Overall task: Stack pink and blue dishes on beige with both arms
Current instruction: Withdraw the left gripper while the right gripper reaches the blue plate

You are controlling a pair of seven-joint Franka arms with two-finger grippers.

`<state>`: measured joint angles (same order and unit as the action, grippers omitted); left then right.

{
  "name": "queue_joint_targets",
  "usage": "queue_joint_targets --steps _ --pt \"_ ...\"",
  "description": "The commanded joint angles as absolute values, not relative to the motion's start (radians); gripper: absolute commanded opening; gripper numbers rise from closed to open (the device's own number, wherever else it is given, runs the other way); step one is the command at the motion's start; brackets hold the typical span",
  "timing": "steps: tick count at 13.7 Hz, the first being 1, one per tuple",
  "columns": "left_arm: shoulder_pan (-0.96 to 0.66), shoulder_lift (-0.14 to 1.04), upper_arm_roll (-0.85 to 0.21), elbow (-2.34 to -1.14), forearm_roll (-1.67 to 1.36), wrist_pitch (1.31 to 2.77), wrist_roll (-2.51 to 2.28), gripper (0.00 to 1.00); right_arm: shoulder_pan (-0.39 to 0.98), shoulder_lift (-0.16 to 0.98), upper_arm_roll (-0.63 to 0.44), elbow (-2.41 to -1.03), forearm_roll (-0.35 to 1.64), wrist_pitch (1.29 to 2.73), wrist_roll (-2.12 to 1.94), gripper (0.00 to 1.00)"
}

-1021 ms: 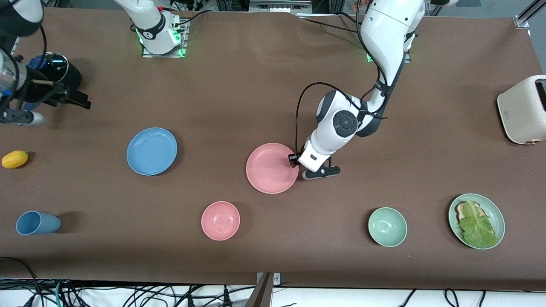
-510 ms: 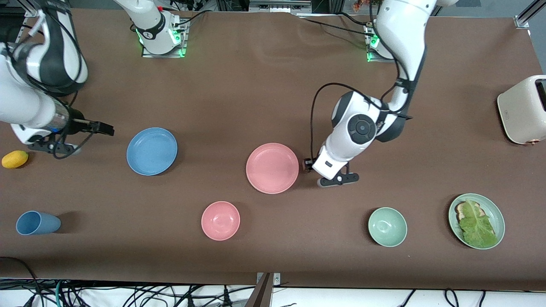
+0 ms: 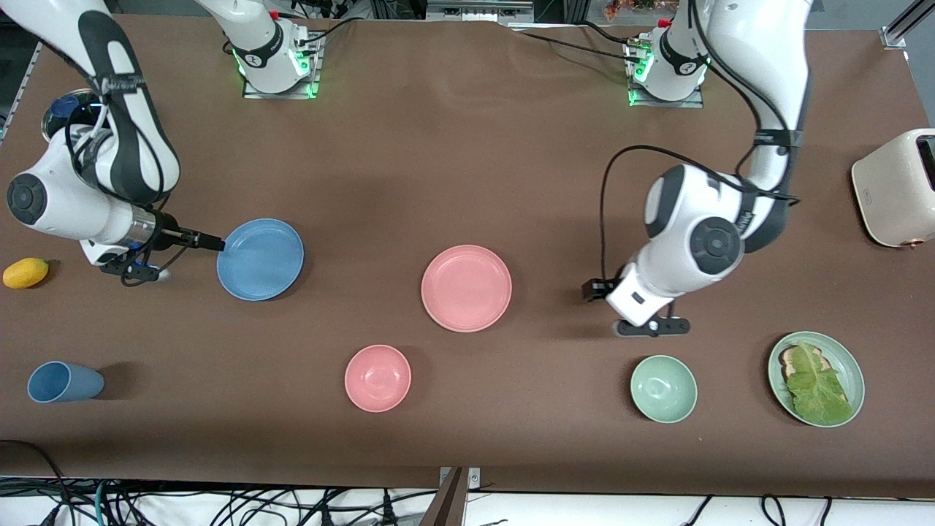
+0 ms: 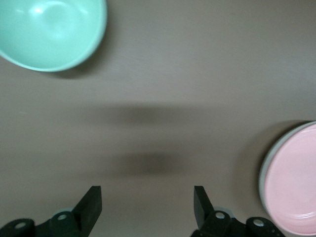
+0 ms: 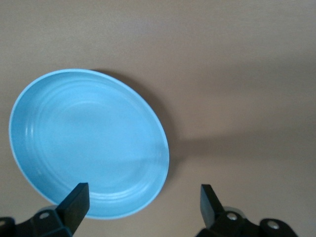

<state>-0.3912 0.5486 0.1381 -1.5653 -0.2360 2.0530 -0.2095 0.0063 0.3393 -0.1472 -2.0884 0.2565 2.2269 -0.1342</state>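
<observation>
- The pink plate (image 3: 466,288) is seen lying flat near the middle of the brown table (image 3: 453,168). A pale rim is seen under its edge in the left wrist view (image 4: 291,178), so it may be lying on another plate, but that cannot be told for sure.
- The blue plate (image 3: 260,258) is laid flat on the table too, well apart from the pink plate, toward the right arm's end.
- The right gripper (image 3: 212,244) is coming down toward the rim of the blue plate. Its two fingers (image 5: 74,203) are spread wide, and nothing is held between them. One fingertip is seen over the plate's edge.
- The left gripper (image 3: 593,290) is held over bare table, between the pink plate and the green bowl (image 3: 663,389). Its fingers (image 4: 92,203) are spread wide too, and nothing is gripped.
- A small pink bowl (image 3: 378,378) is placed nearer to the front camera than the pink plate.
- A blue cup (image 3: 63,382) and a yellow lemon (image 3: 25,272) are found at the right arm's end.
- A green plate with a leaf on it (image 3: 847,365) and a cream toaster (image 3: 895,188) are found at the left arm's end.
</observation>
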Motion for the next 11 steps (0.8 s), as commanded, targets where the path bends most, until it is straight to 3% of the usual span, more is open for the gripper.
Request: queue_joint_targets --steps 1,2,5,9,11 --pt "-0.307 0.517 0.129 -1.563 -0.215 2.002 -0.079 0.99 -0.043 0.405 -0.141 -2.075 0.356 2.263 -0.253 0.96" --pt "-0.278 0.515 0.129 -1.563 -0.216 1.994 -0.034 0.99 -0.049 0.419 -0.141 -2.071 0.382 2.263 -0.273 0.93" --pt "-0.186 0.500 0.129 -1.562 -0.215 1.962 0.026 1.00 -0.049 0.446 -0.140 -2.057 0.429 2.260 -0.281 0.69" --pt "-0.071 0.479 0.124 -1.562 -0.216 1.930 0.026 1.00 -0.049 0.502 -0.138 -2.028 0.474 2.257 -0.282 0.62" --pt "-0.039 0.471 0.126 -1.562 -0.216 1.930 0.023 1.00 -0.048 0.508 -0.137 -2.026 0.485 2.255 -0.282 0.47"
